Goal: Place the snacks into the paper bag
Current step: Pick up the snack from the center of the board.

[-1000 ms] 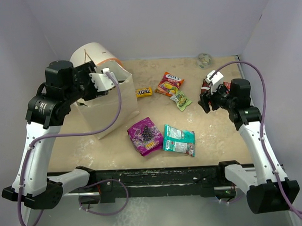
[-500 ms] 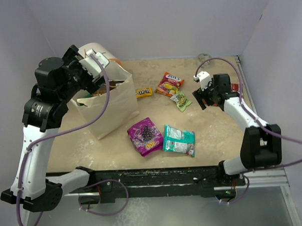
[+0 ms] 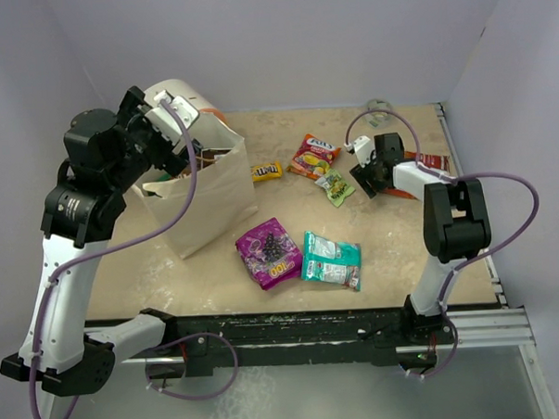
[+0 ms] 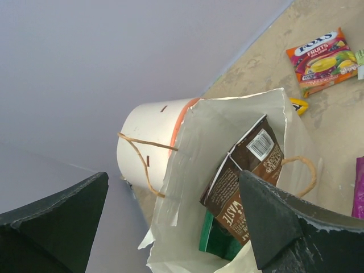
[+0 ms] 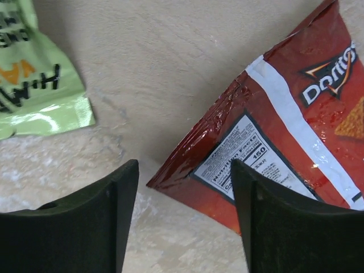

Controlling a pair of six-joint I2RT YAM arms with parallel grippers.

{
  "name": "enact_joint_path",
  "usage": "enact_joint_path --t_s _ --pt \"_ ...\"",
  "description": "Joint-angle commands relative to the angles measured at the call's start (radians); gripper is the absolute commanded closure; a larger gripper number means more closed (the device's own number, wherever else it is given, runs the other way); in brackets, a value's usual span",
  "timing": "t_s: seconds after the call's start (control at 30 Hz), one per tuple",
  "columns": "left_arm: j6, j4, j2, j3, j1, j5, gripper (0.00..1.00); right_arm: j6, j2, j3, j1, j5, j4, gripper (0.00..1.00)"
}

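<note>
My left gripper (image 4: 173, 176) hangs with its fingers spread wide over the mouth of the paper bag (image 3: 209, 199). The bag stands upright near the far left corner of the table (image 3: 402, 250), with a dark brown packet (image 4: 244, 176) inside. My right gripper (image 5: 183, 165) is spread too, low over a corner of the red packet (image 5: 284, 142) by the right edge and pinching nothing, while the purple packet (image 3: 268, 252) and teal packet (image 3: 331, 260) lie side by side near the front edge.

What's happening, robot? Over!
Left jaws open over paper bag, brown packet inside. Right jaws open over red chip packet on table. Nothing in the way.
</note>
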Motion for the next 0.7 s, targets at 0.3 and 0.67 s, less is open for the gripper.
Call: enact_joint_path --t_s 0.3,0.67 --pt "-0.067 0.06 -0.016 -0.004 0.006 0.091 0.01 -0.026 0.027 0.064 0.004 0.084 0.032 0.77" --pt "-0.045 0.024 -0.001 -0.003 0.004 0.297 0.0 -0.017 -0.261 0.083 0.004 0.052 -0.102 1.0"
